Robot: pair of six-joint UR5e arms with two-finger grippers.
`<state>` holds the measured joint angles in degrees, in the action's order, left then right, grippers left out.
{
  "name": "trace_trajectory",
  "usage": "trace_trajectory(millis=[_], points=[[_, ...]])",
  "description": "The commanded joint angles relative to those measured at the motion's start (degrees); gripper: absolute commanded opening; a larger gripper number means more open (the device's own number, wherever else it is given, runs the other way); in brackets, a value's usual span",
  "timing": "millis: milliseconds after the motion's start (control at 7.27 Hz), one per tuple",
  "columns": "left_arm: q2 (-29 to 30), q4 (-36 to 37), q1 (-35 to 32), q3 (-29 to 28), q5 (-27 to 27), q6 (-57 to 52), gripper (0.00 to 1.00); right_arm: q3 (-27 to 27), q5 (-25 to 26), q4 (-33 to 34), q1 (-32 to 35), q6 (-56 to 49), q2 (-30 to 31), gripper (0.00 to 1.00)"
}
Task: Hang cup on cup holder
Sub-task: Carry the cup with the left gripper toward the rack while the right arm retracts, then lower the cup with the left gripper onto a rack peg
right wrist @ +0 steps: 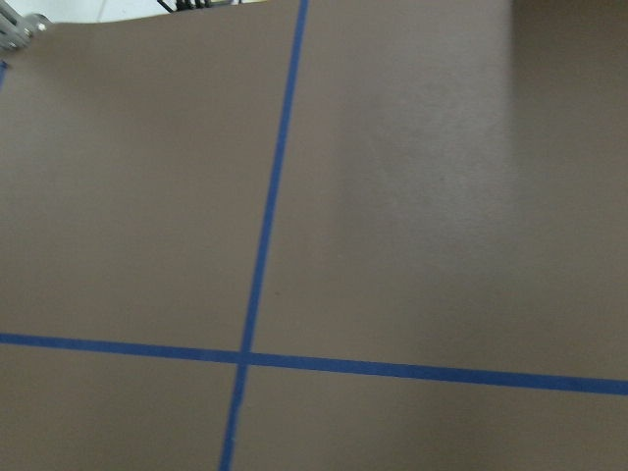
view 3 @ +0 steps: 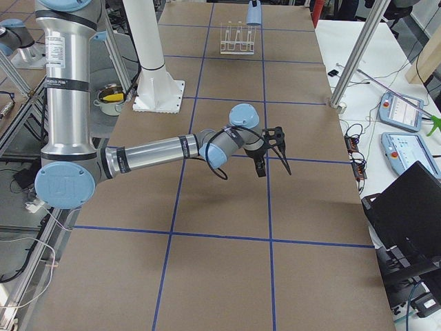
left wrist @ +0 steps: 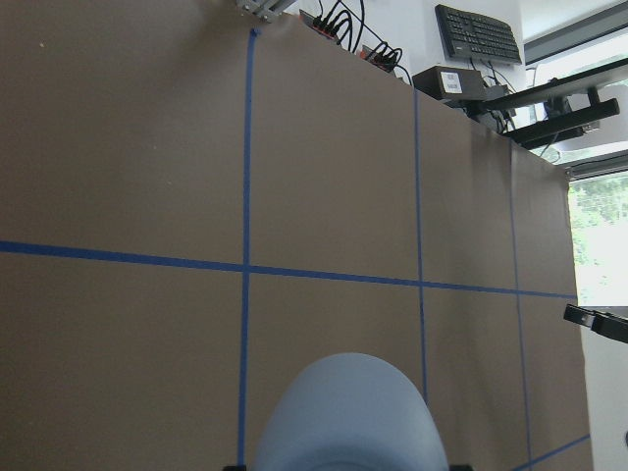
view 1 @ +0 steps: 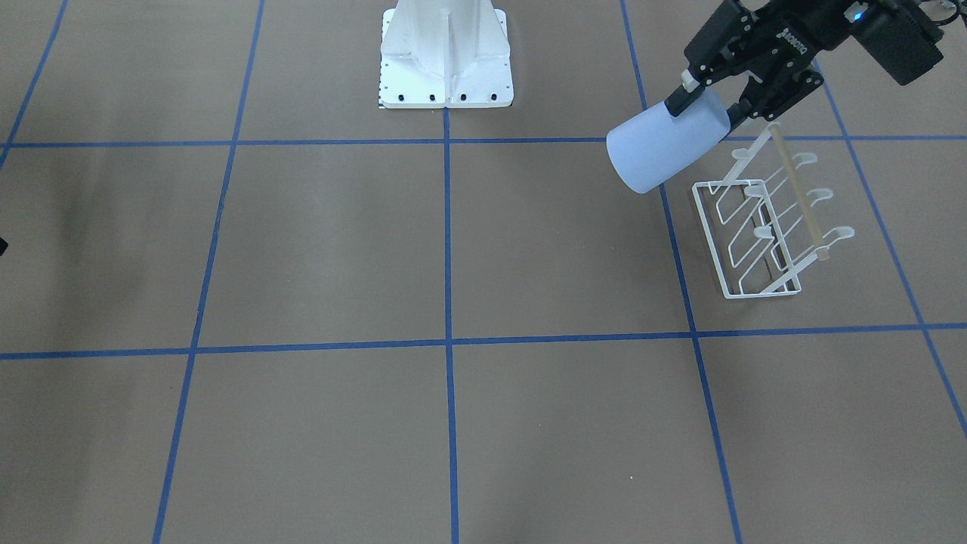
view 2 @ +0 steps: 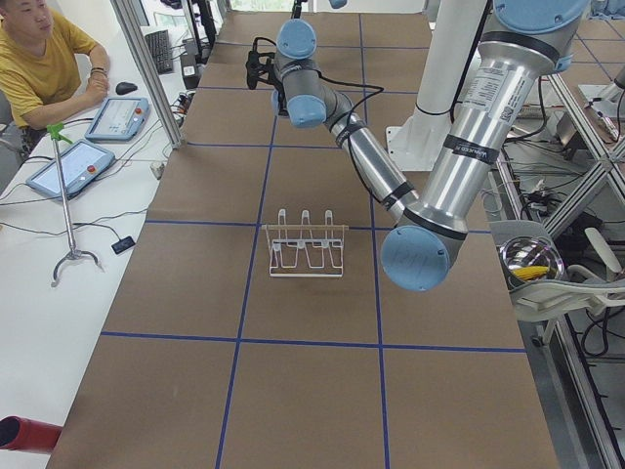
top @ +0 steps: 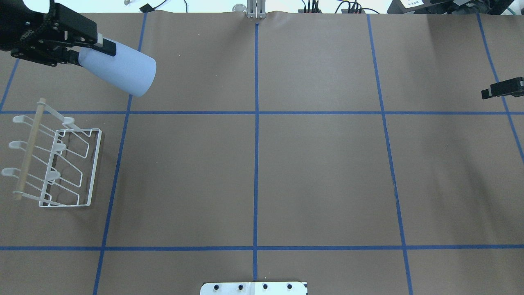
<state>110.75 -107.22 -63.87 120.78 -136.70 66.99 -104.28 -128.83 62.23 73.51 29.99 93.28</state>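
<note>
My left hand (top: pixel 91 54) is clamped on the narrow base end of the cup (top: pixel 123 71), one finger on each side of it. I hold it clear of the counter (top: pixel 319 172), in the upper left corner of the overhead view. The cup hangs tilted, mostly upside down, and its wide rim points away from my palm, down and to the right in that view. In the front-facing view the same hand (view 1: pixel 708 108) comes in at the upper right, and the pale blue cup (view 1: pixel 657 151) slants down to the left from it. My left wrist camera sees only the cup's rounded wall (left wrist: pixel 348 417) at the bottom edge of its frame.

The cup holder (top: pixel 57 159) stands on the counter below the cup, at the left edge of the overhead view. Its tan rod (top: pixel 28 147) runs along its top, and the cup does not touch it. In the front-facing view the cup holder (view 1: pixel 763 227) sits just below and to the right of the cup.

My right hand (view 3: pixel 273 169) hangs above the counter in the middle of the right-side view, its fingers spread with nothing between them. In the overhead view only a dark tip of it (top: pixel 502 88) shows at the right edge, well apart from the cup.
</note>
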Motion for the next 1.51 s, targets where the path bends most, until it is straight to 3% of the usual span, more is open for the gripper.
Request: trace_trajectory(millis=[0, 138, 412, 825, 1100, 1375], points=[[-0.18, 20.63, 0.68, 6.88, 8.51, -15.34, 0.0, 0.05, -0.1, 9.62, 4.17, -12.73, 1.38, 1.0], [-0.35, 29.26, 1.55, 9.97, 14.13, -20.01, 0.0, -0.04, -1.24, 14.97, 6.19, -17.64, 1.29, 1.0], [-4.11, 31.99, 3.31, 10.27, 21.89, -25.57, 0.0, -0.39, -2.21, 23.17, 11.46, -28.62, 1.55, 1.0], [-6.07, 31.2, 3.49, 7.37, 23.41, -31.05, 0.0, -0.31, -2.21, 23.29, 12.36, -29.99, 1.99, 1.0], [-8.95, 24.82, 3.58, 5.18, 23.33, -31.05, 0.0, -0.31, -2.21, 23.11, 12.36, -29.99, 2.17, 1.0], [-9.06, 23.29, 3.58, 3.5, 23.32, -31.13, 0.0, -0.31, -2.56, 23.03, 12.36, -29.99, 2.17, 1.0]])
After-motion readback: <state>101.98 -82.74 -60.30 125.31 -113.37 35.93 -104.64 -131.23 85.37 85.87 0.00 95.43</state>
